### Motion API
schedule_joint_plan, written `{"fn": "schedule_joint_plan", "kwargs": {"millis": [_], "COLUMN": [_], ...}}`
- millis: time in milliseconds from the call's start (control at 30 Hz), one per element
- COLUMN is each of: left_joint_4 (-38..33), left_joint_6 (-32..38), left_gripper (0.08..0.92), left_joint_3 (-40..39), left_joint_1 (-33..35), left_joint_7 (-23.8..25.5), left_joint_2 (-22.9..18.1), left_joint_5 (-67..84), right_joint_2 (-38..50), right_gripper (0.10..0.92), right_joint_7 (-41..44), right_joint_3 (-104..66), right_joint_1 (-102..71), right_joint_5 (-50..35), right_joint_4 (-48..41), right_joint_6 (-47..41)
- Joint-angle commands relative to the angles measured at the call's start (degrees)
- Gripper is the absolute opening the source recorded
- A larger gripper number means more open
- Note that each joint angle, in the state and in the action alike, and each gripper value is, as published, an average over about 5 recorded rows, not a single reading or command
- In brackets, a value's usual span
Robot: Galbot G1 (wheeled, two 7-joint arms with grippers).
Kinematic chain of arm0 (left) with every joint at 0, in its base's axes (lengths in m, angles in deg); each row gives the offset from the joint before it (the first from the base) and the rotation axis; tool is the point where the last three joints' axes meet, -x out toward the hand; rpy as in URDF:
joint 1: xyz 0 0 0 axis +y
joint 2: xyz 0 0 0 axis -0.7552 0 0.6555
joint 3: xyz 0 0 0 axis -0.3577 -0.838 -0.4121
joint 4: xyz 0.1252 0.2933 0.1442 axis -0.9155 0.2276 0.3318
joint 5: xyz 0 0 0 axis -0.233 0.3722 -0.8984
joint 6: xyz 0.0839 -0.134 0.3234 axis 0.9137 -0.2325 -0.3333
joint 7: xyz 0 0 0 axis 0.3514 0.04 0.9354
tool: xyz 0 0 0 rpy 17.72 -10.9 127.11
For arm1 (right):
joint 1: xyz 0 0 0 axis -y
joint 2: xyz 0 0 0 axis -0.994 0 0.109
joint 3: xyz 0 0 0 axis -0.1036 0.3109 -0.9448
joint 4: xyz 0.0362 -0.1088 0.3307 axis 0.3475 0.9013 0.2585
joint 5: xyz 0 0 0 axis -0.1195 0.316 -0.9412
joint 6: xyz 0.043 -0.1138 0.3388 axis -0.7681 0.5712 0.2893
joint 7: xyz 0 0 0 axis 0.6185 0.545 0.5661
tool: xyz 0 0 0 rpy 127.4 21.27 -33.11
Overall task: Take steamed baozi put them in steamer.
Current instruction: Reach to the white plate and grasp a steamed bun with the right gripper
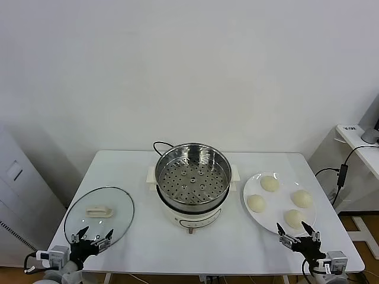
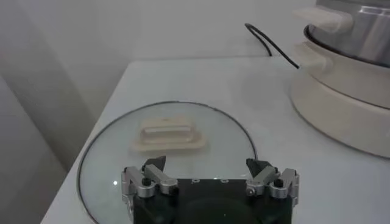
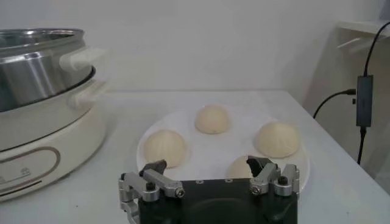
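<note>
- Right gripper [image 1: 298, 232]: jaws spread wide and holding nothing. It hovers at the near edge of the table, just beside the near rim of the plate [image 1: 254, 218], with the closest bun directly ahead of it.
- Left gripper [image 1: 92, 238]: jaws likewise spread and empty, parked at the near edge of the glass lid [image 1: 116, 208], well apart from the steamer.
- Step in hand: judged to be the approach for the first pick. No bun has been lifted and the steamer basket is empty.
- Next move, as a judgement: the right gripper must advance over the nearest bun, descend so the open jaws straddle it, and close gently. The dough looks soft, so a hard squeeze would likely dent it.
- Steamed baozi [image 1: 280, 200]: four small, smooth, round, pale cream buns. All four sit on the plate, spaced apart from each other, none touching.
- Location of the buns: on the robot's right of the steamer, with the plate's rim lying near the cooker base but apart from it.
- Steamer [image 1: 193, 172]: a shiny perforated steel basket on a white cooker base, standing at mid-table with its top open. A black cord [image 1: 161, 144] loops out behind it.
- Lid: lies flat on the table on the robot's left of the steamer, cream handle [image 1: 99, 210] upward, so it does not block the basket.
- Table [image 1: 142, 231]: white, carrying the steamer between lid and plate.
</note>
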Motion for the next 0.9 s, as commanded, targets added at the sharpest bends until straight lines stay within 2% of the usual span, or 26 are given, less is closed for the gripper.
{"fn": "schedule_joint_plan", "kwargs": {"millis": [33,300,500,667,900], "left_joint_4": [0.1,0.0,-0.3,-0.5,-0.7], "left_joint_6": [0.0,0.0,0.1,0.0,-0.4], "left_gripper": [0.823,0.823,0.823,0.823,0.823], "left_joint_3": [0.0,0.1,0.3,0.6,0.5], "left_joint_1": [0.0,0.1,0.3,0.3,0.0], "left_joint_7": [0.0,0.0,0.0,0.0,0.0], "left_joint_2": [0.0,0.0,0.1,0.1,-0.3], "left_joint_5": [0.0,0.0,-0.1,-0.1,-0.2], "right_joint_2": [0.0,0.6,2.9,6.7,12.2], "right_gripper": [0.823,0.823,0.823,0.823,0.823], "right_joint_7": [0.0,1.7,4.2,4.5,6.2], "right_joint_3": [0.0,-0.4,-2.1,-1.7,1.5], "right_joint_1": [0.0,0.4,3.5,9.6,17.9], "right_joint_5": [0.0,4.1,18.7,35.3,49.3], "right_joint_4": [0.0,0.0,-1.6,-5.9,-12.5], "right_joint_6": [-0.1,-0.6,1.2,3.8,5.5]}}
